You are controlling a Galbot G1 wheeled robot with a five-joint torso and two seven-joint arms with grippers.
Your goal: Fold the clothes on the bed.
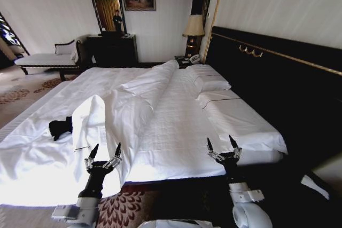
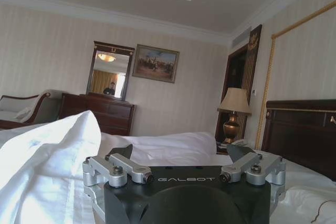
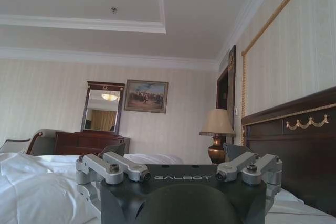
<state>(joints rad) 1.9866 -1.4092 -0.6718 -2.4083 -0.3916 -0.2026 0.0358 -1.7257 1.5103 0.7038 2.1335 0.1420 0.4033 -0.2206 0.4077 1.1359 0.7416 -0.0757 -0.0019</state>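
The clothes [image 1: 60, 126] lie as a small dark crumpled bundle on the left part of the bed [image 1: 176, 116], partly tucked against a raised fold of white duvet [image 1: 91, 121]. My left gripper [image 1: 106, 150] stands open at the bed's near edge, fingers pointing forward, to the right of the clothes and apart from them. My right gripper [image 1: 223, 143] is also open, held over the near right part of the mattress, far from the clothes. In the left wrist view the left gripper [image 2: 181, 153] holds nothing, with the duvet fold [image 2: 47, 161] beside it. The right gripper [image 3: 173, 150] is likewise empty.
A tall dark headboard [image 1: 278, 84] runs along the right, with pillows [image 1: 208, 81] against it. A lamp [image 1: 193, 30] stands on the nightstand at the far corner. Along the back wall are a dark dresser [image 1: 112, 49] and a pale chaise [image 1: 45, 57]. Patterned carpet [image 1: 125, 209] lies below the near edge.
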